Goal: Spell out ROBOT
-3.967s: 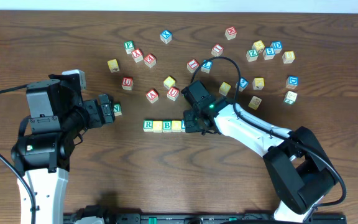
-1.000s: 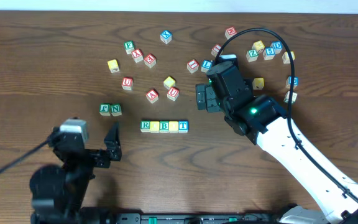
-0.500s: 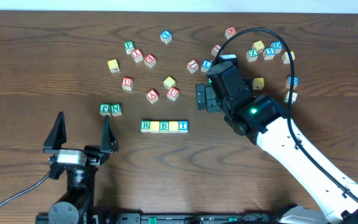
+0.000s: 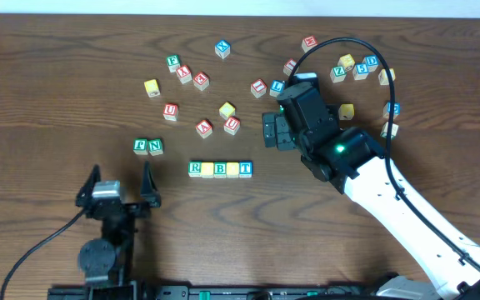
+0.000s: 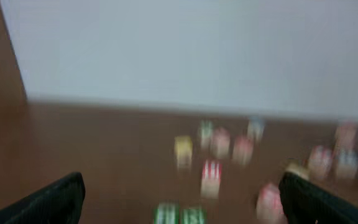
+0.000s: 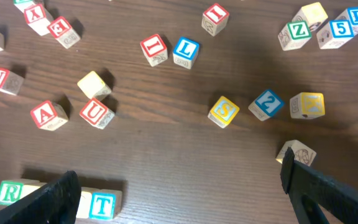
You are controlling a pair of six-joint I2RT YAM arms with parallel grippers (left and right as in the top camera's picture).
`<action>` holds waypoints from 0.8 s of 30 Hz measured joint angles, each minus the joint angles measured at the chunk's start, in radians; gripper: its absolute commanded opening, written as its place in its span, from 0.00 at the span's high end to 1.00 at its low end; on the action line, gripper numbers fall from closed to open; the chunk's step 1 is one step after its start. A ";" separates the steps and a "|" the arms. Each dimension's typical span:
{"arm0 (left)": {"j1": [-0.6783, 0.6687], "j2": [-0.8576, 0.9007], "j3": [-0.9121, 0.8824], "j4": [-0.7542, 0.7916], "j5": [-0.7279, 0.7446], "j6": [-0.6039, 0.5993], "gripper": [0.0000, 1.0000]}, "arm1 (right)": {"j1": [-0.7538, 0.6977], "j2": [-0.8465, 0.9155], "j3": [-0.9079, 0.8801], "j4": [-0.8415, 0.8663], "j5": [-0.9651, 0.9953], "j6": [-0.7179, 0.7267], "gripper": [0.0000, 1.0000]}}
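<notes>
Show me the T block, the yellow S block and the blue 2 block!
T block point(image 6: 104, 204): right wrist view, on the letter on its top face.
S block point(image 6: 224, 111): right wrist view, middle of its yellow top face.
2 block point(image 6: 267, 103): right wrist view, middle of its blue top face.

Bare surface point(image 4: 223, 218) is lying open on the near side of the block row point(image 4: 220, 169), giving my left gripper point(image 4: 121, 173) room to pass. The F and N pair point(image 4: 147, 147) is standing just beyond it. Scattered blocks point(image 4: 232, 125) are crowding the far side around my right gripper point(image 4: 267, 130).
</notes>
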 measured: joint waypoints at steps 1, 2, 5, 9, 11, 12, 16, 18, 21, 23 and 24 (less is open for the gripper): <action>0.000 0.000 0.000 -0.050 0.000 0.000 0.02 | 0.000 0.000 0.000 0.000 0.000 0.000 0.01; 0.000 0.003 0.000 -0.074 -0.005 0.000 0.02 | 0.000 0.000 0.000 -0.002 0.000 0.000 0.01; 0.000 0.001 0.006 -0.089 -0.010 0.000 0.02 | 0.000 0.000 0.000 0.000 0.001 0.000 0.01; 0.000 0.001 0.007 -0.090 -0.010 0.000 0.02 | 0.000 0.000 0.000 0.000 0.000 0.000 0.01; 0.000 0.001 0.007 -0.090 -0.011 0.000 0.02 | 0.000 0.000 0.000 0.000 0.001 0.000 0.01; 0.000 0.001 0.007 -0.090 -0.010 0.000 0.02 | 0.000 0.000 0.000 0.000 0.001 0.000 0.01; 0.000 0.001 0.007 -0.090 -0.011 0.000 0.02 | 0.000 0.000 0.000 0.000 0.001 0.000 0.01; 0.000 0.001 0.007 -0.090 -0.011 0.000 0.02 | 0.000 0.000 0.000 0.000 0.001 0.000 0.01; 0.000 0.001 0.007 -0.090 -0.011 0.000 0.02 | 0.000 0.000 0.000 0.000 0.000 0.000 0.01; 0.000 0.001 0.007 -0.090 -0.011 0.000 0.02 | 0.000 0.000 0.000 0.000 0.000 0.000 0.01; 0.000 0.001 0.007 -0.090 -0.011 0.000 0.02 | 0.000 0.000 0.000 0.000 0.001 0.000 0.01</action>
